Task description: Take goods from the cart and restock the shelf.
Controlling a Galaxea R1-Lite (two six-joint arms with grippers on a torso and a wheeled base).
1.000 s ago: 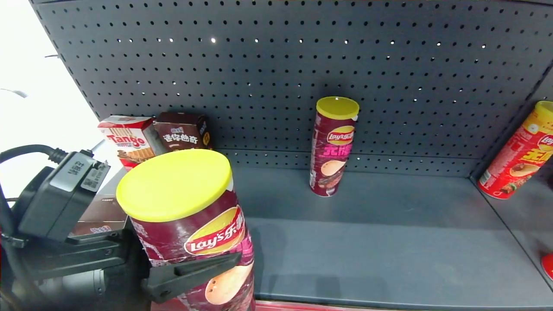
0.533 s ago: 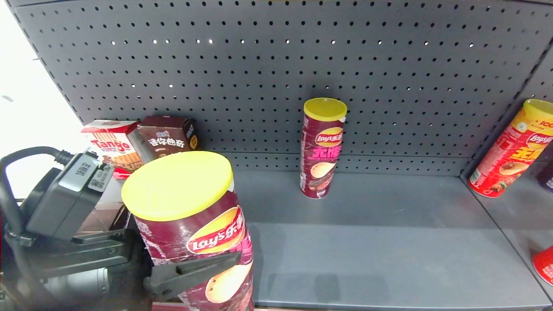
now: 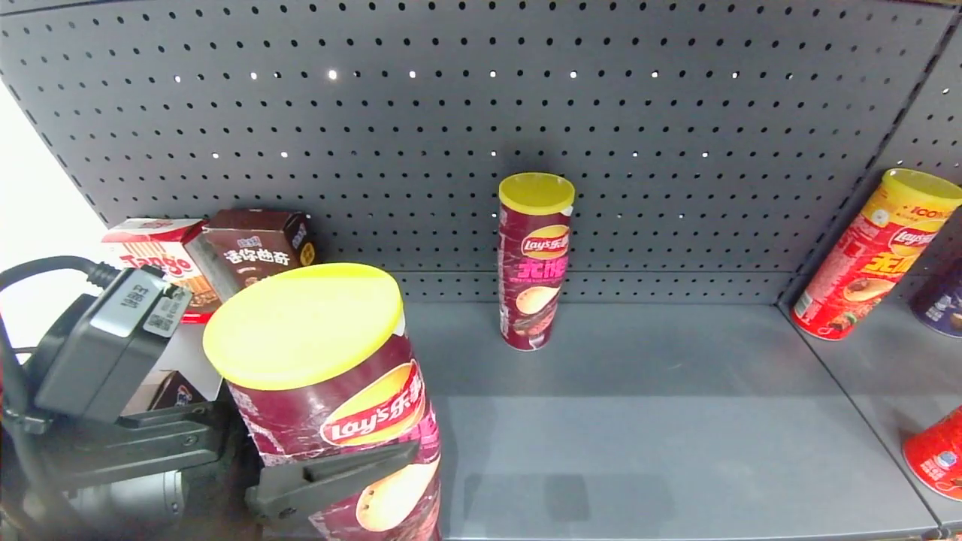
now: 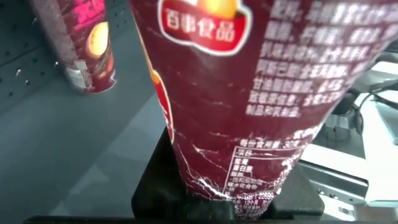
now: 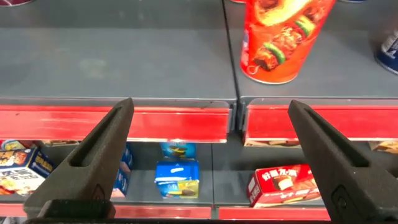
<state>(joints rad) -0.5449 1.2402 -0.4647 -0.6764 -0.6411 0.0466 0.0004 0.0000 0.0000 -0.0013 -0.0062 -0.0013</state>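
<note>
Grey shelf point(image 3: 676, 421), pegboard point(image 3: 376, 150) behind. Standing can point(image 3: 532, 263), centre frame, upright near back. Held can point(image 3: 316, 330), lower left, clamped upright in left hand point(image 3: 338, 454), likely for setting alongside. Right hand point(image 5: 208, 162) gaping, empty.

Maroon chip cans: two showing – near maroon can point(image 3: 331, 406), far maroon can point(image 3: 530, 263). Red cans: two showing – tall red can point(image 3: 872, 259), cut-off red can point(image 3: 936, 454) at edge. One dark blue can point(image 3: 939, 300) showing. Boxes at left: two sitting side by side – red-white box point(image 3: 150, 244), brown box point(image 3: 255, 248); third, small dark box point(image 3: 171, 389), peeking out below.
</note>
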